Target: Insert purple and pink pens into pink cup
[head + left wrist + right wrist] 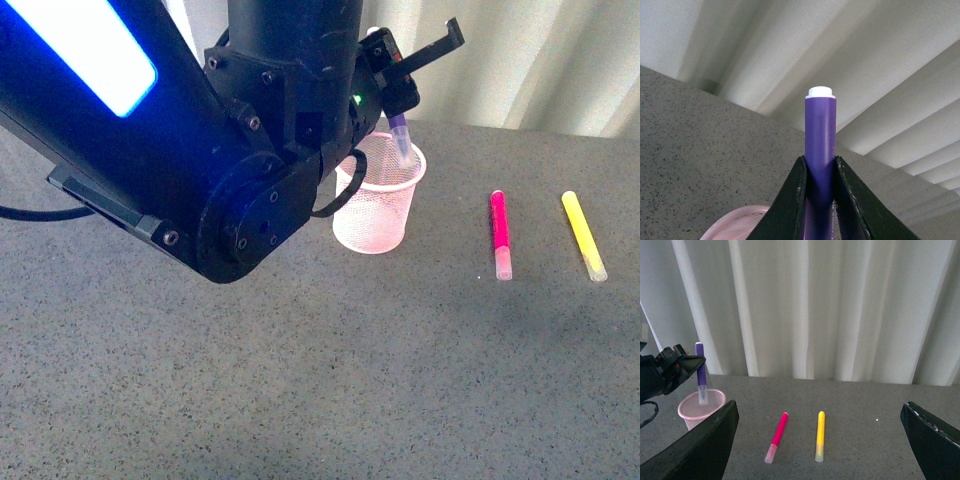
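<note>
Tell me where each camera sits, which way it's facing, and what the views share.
Front: on the body, looking down at the pink cup, pink pen and yellow marker; left arm fills upper left.
Left wrist: behind the left pincer, looking along the clamped purple pen toward the curtain.
Right wrist: above the table, facing the curtain, open right pincer framing the view.
Shared: front and right wrist both show cup, pens, marker.

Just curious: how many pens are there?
3. The left gripper holds a purple pen dipping into the pink cup; a pink pen and a yellow pen lie on the table. The arm may hide others.
</note>
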Robot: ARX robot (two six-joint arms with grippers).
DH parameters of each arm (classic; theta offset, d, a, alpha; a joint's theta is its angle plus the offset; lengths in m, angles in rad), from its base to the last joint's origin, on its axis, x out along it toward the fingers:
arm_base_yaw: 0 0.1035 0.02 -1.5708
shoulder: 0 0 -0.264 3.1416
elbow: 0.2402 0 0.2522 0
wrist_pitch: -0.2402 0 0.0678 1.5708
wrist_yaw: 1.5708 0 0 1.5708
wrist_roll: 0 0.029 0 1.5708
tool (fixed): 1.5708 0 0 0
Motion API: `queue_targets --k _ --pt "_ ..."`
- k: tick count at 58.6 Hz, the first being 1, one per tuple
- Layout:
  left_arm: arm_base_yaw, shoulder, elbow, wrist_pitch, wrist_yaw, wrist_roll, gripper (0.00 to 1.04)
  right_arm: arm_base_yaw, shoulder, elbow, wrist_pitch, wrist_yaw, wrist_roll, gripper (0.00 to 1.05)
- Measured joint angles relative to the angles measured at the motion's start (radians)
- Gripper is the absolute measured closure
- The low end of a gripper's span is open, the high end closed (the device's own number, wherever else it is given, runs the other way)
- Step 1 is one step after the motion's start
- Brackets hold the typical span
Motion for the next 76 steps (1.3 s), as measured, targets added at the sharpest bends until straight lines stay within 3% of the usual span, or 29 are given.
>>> queue_targets --k 16,24,36,39,46,64,68,76 --pt "0.024 0.024 0.014 0.012 0.026 0.013 0.88 0.000 0.000 0.000 0.000 0.000 0.000 0.07" --pt "0.035 0.024 0.018 0.019 0.045 0.035 0.65 0.000 0.000 0.000 0.000 0.000 0.000 0.07" --pt "0.059 0.004 -0.018 0.018 0.061 0.054 0.21 0.000 0.000 0.000 0.000 0.000 0.000 0.07" --pt "0.071 -0.056 -0.075 -0.016 0.105 0.076 0.07 0.000 0.000 0.000 0.000 0.000 0.000 0.07" --pt "0.105 -0.248 -0.193 -0.129 0.191 0.124 0.07 0.000 0.000 0.000 0.000 0.000 0.000 0.07" --pt "0.390 -1.003 -0.529 -0.624 0.533 0.298 0.07 0.000 0.000 0.000 0.000 0.000 0.000 0.07" --pt "0.483 -1.176 -0.587 -0.769 0.610 0.339 0.07 0.000 0.000 0.000 0.000 0.000 0.000 0.07" --pt "0.756 -1.617 -0.628 -1.192 0.835 0.433 0.07 0.000 0.000 0.000 0.000 0.000 0.000 0.07"
